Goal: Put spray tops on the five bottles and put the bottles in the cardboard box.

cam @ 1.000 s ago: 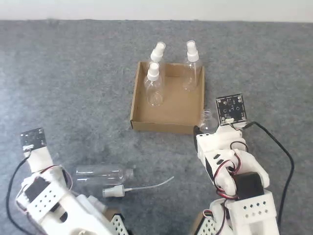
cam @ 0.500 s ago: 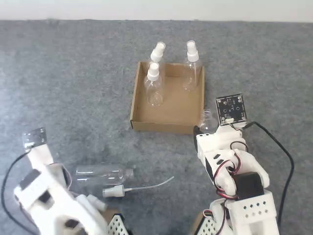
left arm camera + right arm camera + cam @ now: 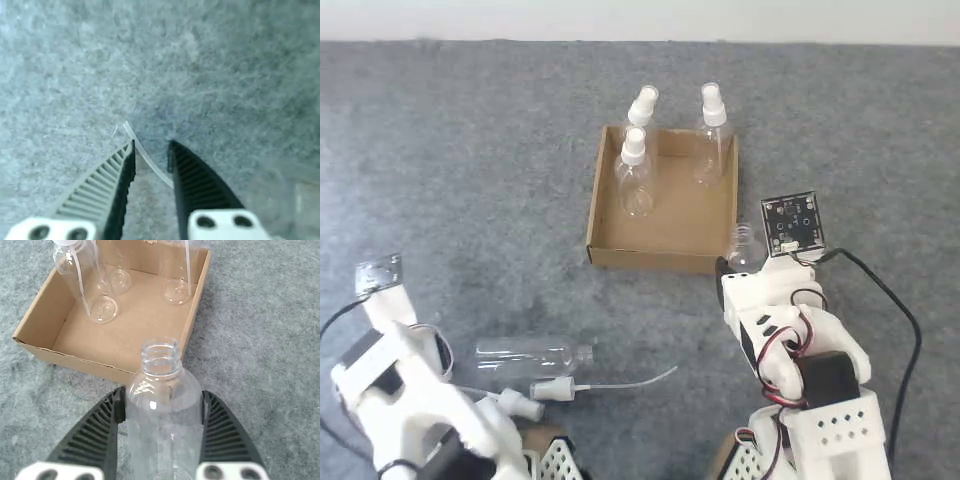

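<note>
Two spray tops lie on the near left of the bench (image 3: 460, 180). The farther spray top (image 3: 556, 390) sends its tube off to the right. What I take to be the nearer spray top (image 3: 518, 404) sends its thin dip tube (image 3: 146, 159) leftward, under my left arm.

In the left wrist view that dip tube crosses slantwise through the gap of the left pincer (image 3: 151, 145). The pincer is narrowly parted just above the bench and holds nothing. I judge that the head lies to the right of the pincer, so closing here would catch only the flimsy tube.

Just beyond the tops, the lying bottle (image 3: 532, 353) has its long axis left to right, with its neck to the right.

My right pincer (image 3: 161, 394) is clamped on the open bottle (image 3: 161, 372). That bottle is upright and uncapped, just beside the near right corner of the cardboard box (image 3: 650, 258). Three capped bottles (image 3: 634, 178) stand in the box.

The left arm is much the nearer to both tops, so fetching a top falls to it.
</note>
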